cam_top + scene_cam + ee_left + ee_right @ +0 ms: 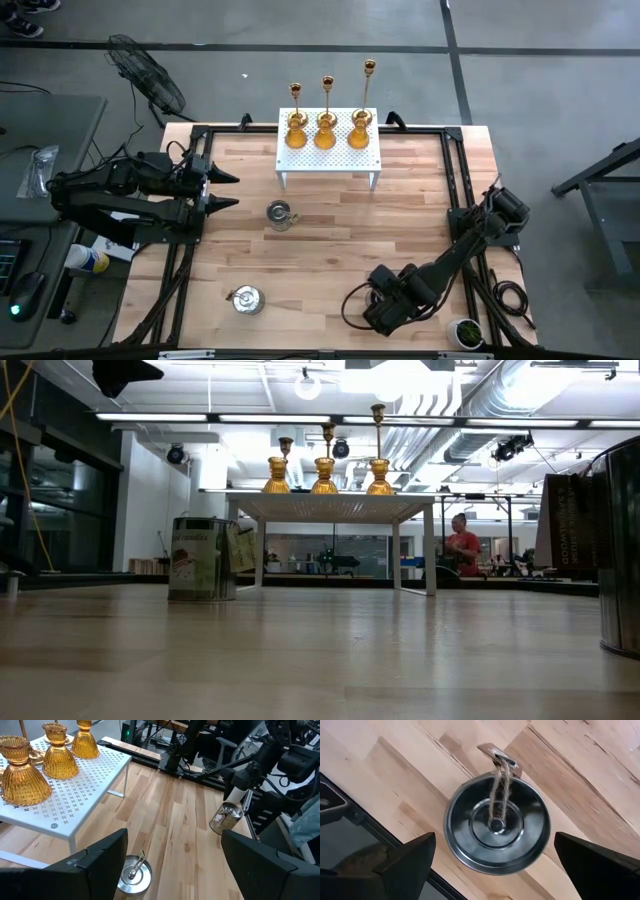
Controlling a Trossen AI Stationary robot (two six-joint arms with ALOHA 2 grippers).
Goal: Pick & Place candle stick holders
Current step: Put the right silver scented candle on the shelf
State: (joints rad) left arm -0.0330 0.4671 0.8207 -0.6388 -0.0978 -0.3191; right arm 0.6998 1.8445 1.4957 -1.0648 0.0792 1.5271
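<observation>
1. the right gripper (385,312) hangs low over the table's front part, a little right of centre, with its fingers spread wide and nothing between them; the right wrist view looks straight down on a silvery round pot (497,824) with a twine tag, lying right between the fingers
2. that pot sits beside the table's dark edge rail (395,845), so a straight descent looks to be the move, and the rail is what might crowd a finger
3. the left gripper (225,190) waits at the table's left edge, fingers apart and empty
4. a second silvery pot (280,214) stands mid-table, nearer the left arm; a third (246,299) sits near the front, left of centre
5. the white perforated rack (329,160) at the back carries three amber cups (326,133) and three gold candlesticks (327,95)
</observation>
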